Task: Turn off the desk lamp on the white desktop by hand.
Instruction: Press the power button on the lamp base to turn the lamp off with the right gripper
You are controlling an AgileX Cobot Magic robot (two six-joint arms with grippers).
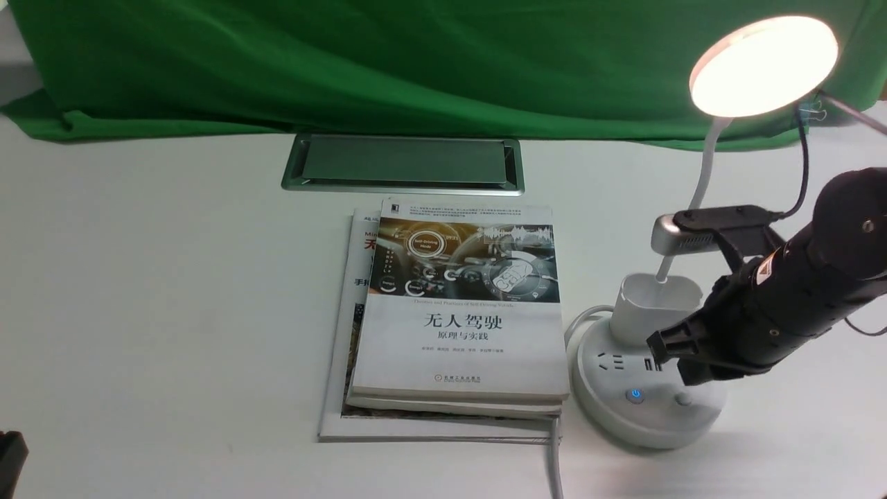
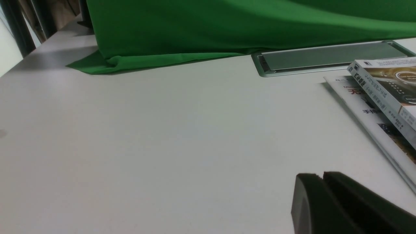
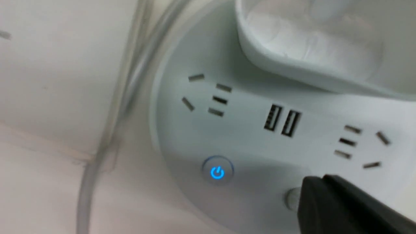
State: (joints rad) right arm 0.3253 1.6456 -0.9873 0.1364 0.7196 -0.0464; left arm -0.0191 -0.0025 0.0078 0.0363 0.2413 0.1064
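Your right gripper (image 3: 320, 178) has its 2 fingers pressed together with nothing between them, likely to make a narrow poker for a button. It hangs over the lamp base (image 1: 648, 430), which sits toward the right edge of the worktop (image 1: 173, 312), beside the books (image 1: 464, 346). The lamp head (image 1: 766, 66) is lit, so the press is probably yet to come. Of the 2 buttons, you have the plain knob (image 3: 293, 198) nearest the fingertips; the power button (image 3: 217, 170) glows blue, apart from them. Your left gripper (image 2: 317, 175), also closed, waits near the worktop's near left corner.
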